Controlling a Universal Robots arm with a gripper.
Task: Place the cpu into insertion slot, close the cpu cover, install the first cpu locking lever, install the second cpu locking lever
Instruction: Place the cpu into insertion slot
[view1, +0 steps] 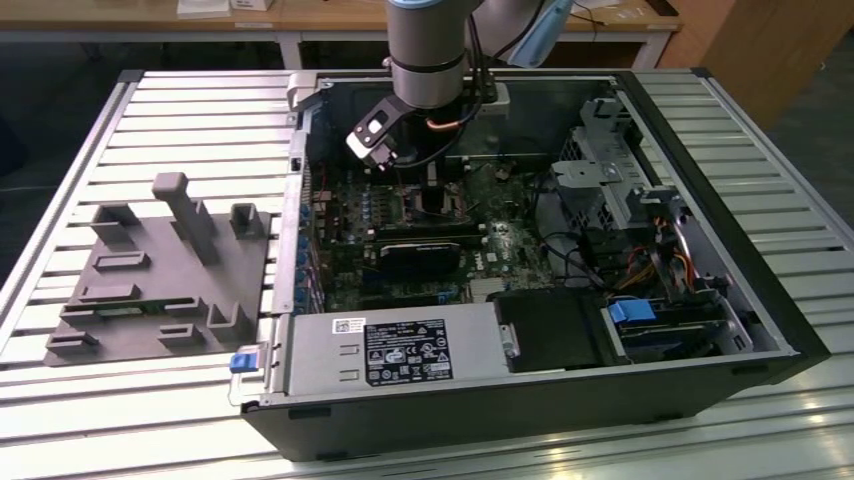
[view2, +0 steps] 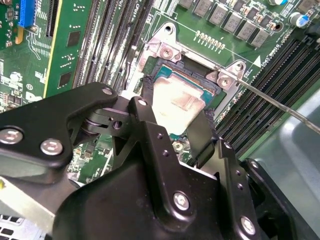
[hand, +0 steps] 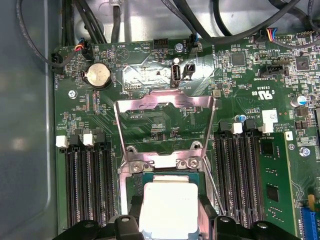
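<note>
The gripper (view2: 176, 112) looks clamped on the cpu (view2: 175, 95), which lies straight below it, level over the insertion slot (view2: 172, 74), with the cpu cover (hand: 165, 98) swung open beyond

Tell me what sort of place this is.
Probably a robotics lab or test workshop: a grey robot arm reaches into an open black computer case on a slatted metal table, with wooden desks behind.

Slatted metal table (view1: 134, 420) bearing open computer case (view1: 534, 400) beside grey fixture plate (view1: 134, 300).
</note>
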